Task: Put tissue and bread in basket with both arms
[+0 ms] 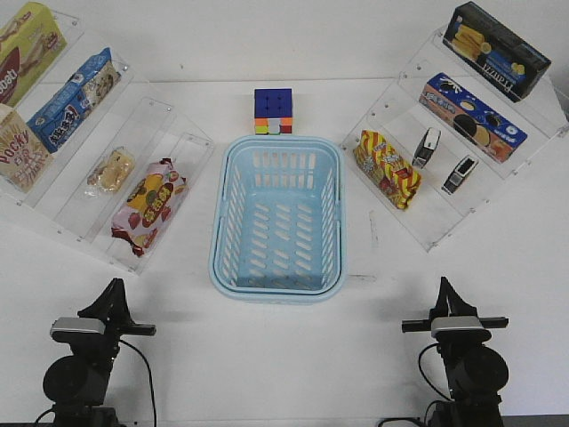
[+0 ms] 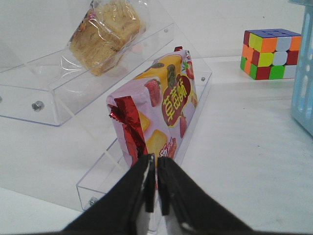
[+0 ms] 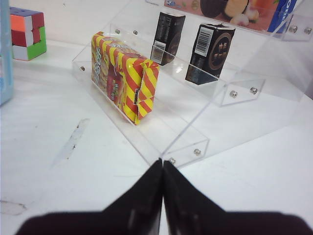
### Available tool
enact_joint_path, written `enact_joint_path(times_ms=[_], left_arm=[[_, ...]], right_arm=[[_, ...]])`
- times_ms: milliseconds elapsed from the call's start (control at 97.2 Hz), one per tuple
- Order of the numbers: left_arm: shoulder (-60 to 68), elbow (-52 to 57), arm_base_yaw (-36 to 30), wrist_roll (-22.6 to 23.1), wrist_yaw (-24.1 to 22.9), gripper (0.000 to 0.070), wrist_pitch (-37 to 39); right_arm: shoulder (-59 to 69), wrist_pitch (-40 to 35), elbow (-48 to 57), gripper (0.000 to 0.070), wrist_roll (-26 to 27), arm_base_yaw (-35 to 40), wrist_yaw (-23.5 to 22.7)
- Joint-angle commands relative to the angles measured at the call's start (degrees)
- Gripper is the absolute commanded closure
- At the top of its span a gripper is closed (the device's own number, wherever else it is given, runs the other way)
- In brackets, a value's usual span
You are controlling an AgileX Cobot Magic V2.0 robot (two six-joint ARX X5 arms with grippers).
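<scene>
The light-blue basket (image 1: 220,218) stands empty at the table's middle; its edge shows in the left wrist view (image 2: 304,73) and the right wrist view (image 3: 4,58). The bread (image 1: 110,171), a golden bun in clear wrap, lies on the left acrylic shelf (image 2: 105,34). The tissue (image 1: 426,148), a slim black pack with a pale panel, stands on the right shelf (image 3: 167,38). My left gripper (image 1: 114,289) (image 2: 156,159) is shut and empty, low at the front left. My right gripper (image 1: 443,286) (image 3: 163,162) is shut and empty at the front right.
A pink-red strawberry snack bag (image 1: 148,205) (image 2: 159,105) lies below the bread. A red-and-yellow striped bag (image 1: 387,167) (image 3: 124,76) and a second small black pack (image 1: 460,174) (image 3: 210,54) flank the tissue. A colour cube (image 1: 273,111) stands behind the basket. Boxed snacks fill the upper shelves.
</scene>
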Motion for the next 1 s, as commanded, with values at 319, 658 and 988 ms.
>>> enact_joint_path(times_ms=[319,658,988], left_arm=[[-0.1,-1.1,0.0,0.3,0.2,0.0699,0.9],[-0.1,-1.1,0.0,0.3,0.2,0.0699,0.9],[-0.1,-1.1,0.0,0.3,0.2,0.0699,0.9]], right_arm=[[0.0,0.9,-0.1,0.07,3.8,0.1,-1.5],[0.2,5.1,3.6,0.07,28.6,0.0,0.5],[28.0,-5.9,27.9,0.07,25.9,-0.1,5.0]])
